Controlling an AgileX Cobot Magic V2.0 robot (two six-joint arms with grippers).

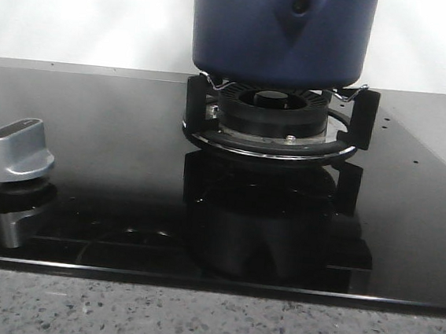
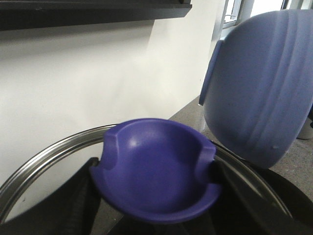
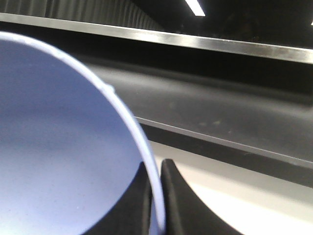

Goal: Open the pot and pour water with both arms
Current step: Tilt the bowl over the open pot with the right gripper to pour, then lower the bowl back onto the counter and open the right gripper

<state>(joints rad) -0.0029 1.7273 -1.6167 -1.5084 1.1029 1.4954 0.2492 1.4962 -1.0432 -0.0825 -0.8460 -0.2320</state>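
The dark-blue pot (image 1: 283, 31) stands on the gas burner (image 1: 271, 120); its top is cut off by the front view's edge. Neither gripper shows in the front view. My left gripper (image 2: 159, 205) is shut on the dark-blue knob (image 2: 156, 169) of a glass lid with a steel rim (image 2: 44, 156), with a black finger on each side of the knob. A lighter blue bowl (image 2: 259, 88) hangs close beside the lid. My right gripper (image 3: 157, 171) is shut on that bowl's thin rim (image 3: 146, 156), one finger inside and one outside.
A silver stove knob (image 1: 17, 151) stands at the left of the black glass cooktop (image 1: 116, 125). A speckled stone counter edge (image 1: 192, 322) runs along the front. A white wall (image 2: 98, 83) lies behind the lid, under a dark shelf (image 2: 93, 10).
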